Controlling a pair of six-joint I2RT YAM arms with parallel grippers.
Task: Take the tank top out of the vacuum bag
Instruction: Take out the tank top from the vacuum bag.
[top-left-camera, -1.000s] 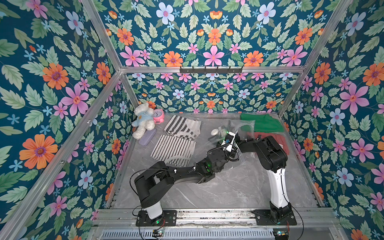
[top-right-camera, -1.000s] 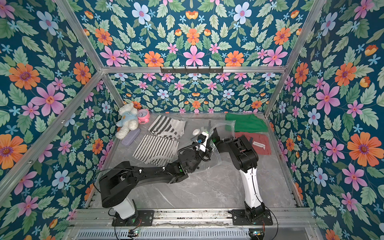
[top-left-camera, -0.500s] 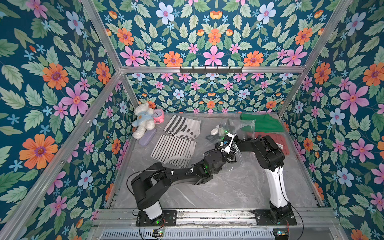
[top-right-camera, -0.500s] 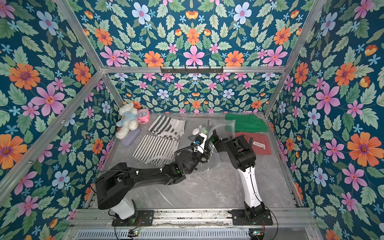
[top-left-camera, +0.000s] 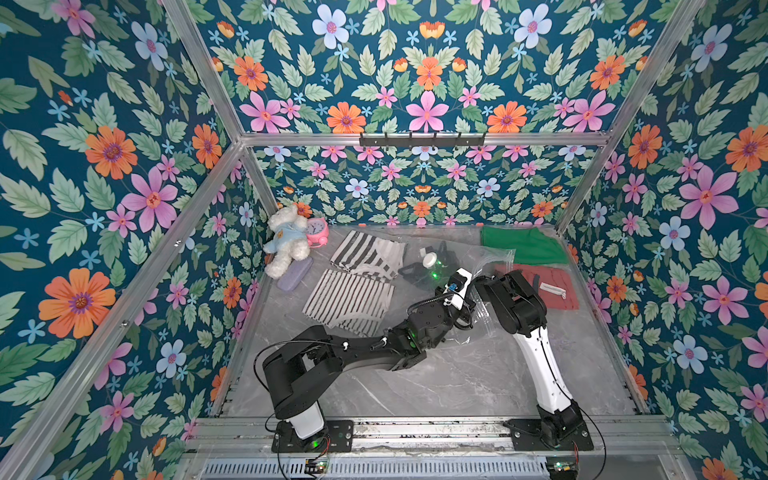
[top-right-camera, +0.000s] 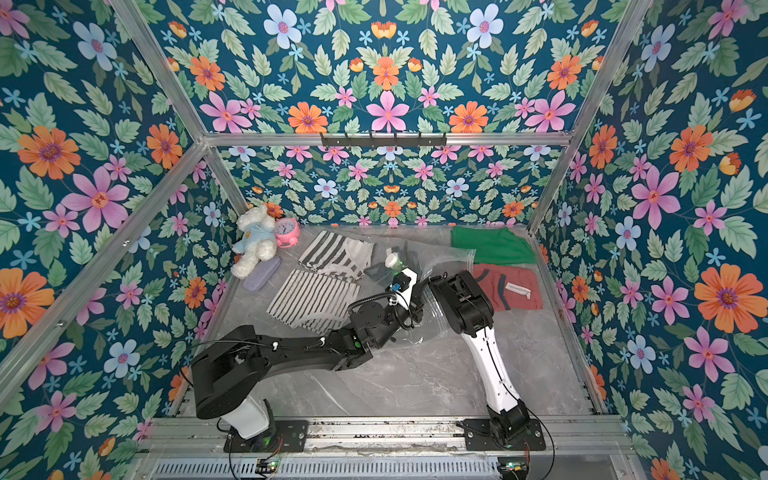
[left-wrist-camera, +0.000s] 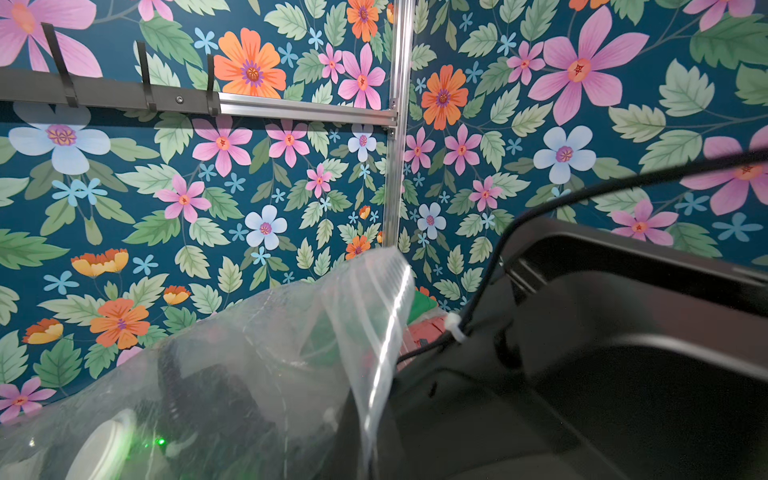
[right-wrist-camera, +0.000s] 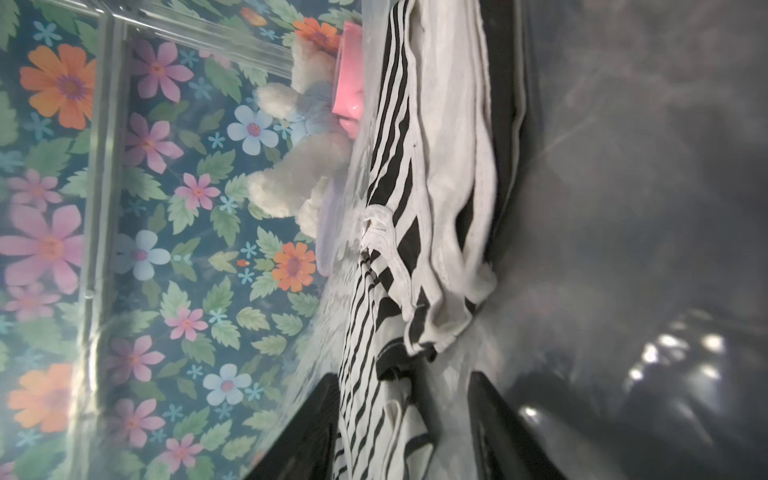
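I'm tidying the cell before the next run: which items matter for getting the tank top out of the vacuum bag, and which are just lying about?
Job: vacuum bag, striped tank top.

Lying about: teddy bear, pink alarm clock, purple case, thin-striped cloth, green cloth, red cloth.

Your left arm (top-left-camera: 357, 353) is nearly all black, with a white stub above its base. Your right arm (top-left-camera: 540, 365) has a long white lower link — black above. Thin black cables (left-wrist-camera: 623, 180) trail both; screwed black base plates (top-left-camera: 340, 436) — green lights (top-left-camera: 411, 334).
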